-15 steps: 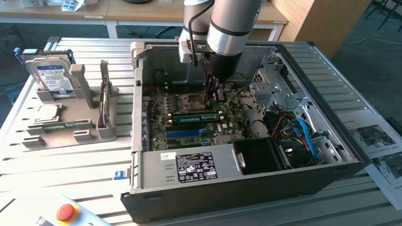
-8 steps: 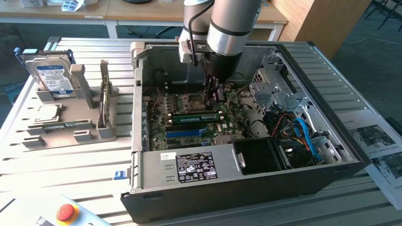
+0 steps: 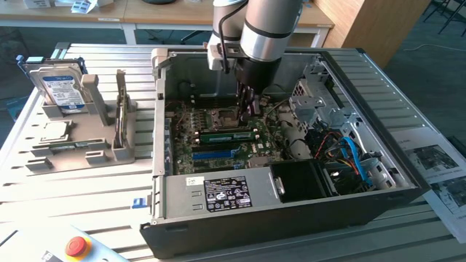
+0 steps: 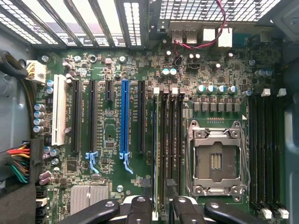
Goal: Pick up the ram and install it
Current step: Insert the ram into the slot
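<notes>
A slatted metal table [image 3: 95,185] is seen carrying an open computer case [image 3: 291,218]. A grey fixture [image 3: 120,150] is set beside it on the exterior view's left, in which a hard drive [image 3: 60,90] is stood and a second green stick [image 3: 73,145] appears to be laid. The gripper [image 3: 250,108] is lowered into the case over the motherboard [image 4: 107,177]. In the wrist view its fingers [image 4: 140,207] are seen spread apart with nothing clamped between them, straddling the black memory slots [image 4: 172,140] next to the empty processor socket [image 4: 217,158]. The ram [image 3: 226,135] is found on the board just beside the gripper, on the side toward the power supply [image 3: 226,194], lying along a slot and apparently seated in it (whether its end clips are latched cannot be told). The installing step is judged to be at or near its end. It is done well if the stick is kept square to its slot, pressure is shared evenly along its top edge, and the fingers are kept clear of the neighbouring capacitors [image 4: 215,88].
</notes>
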Tool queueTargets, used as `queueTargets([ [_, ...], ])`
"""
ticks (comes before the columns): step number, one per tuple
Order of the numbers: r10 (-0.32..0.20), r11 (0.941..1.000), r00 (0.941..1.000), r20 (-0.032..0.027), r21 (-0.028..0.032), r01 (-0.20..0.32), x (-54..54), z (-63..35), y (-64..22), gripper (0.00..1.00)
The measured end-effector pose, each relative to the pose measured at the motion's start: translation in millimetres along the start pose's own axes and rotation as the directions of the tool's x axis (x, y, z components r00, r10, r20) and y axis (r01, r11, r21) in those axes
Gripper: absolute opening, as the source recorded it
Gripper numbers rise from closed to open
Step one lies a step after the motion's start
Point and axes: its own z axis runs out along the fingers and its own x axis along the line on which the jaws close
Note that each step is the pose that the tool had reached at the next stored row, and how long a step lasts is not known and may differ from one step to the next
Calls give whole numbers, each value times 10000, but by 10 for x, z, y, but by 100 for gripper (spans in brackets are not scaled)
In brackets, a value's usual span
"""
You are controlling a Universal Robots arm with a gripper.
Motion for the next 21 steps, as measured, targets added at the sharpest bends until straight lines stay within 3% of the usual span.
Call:
queueTargets([
  [9,0,10000,10000,0,1,0,0,-1,0,25],
  [21,1,10000,10000,-6,1,-1,-1,-81,4,25],
])
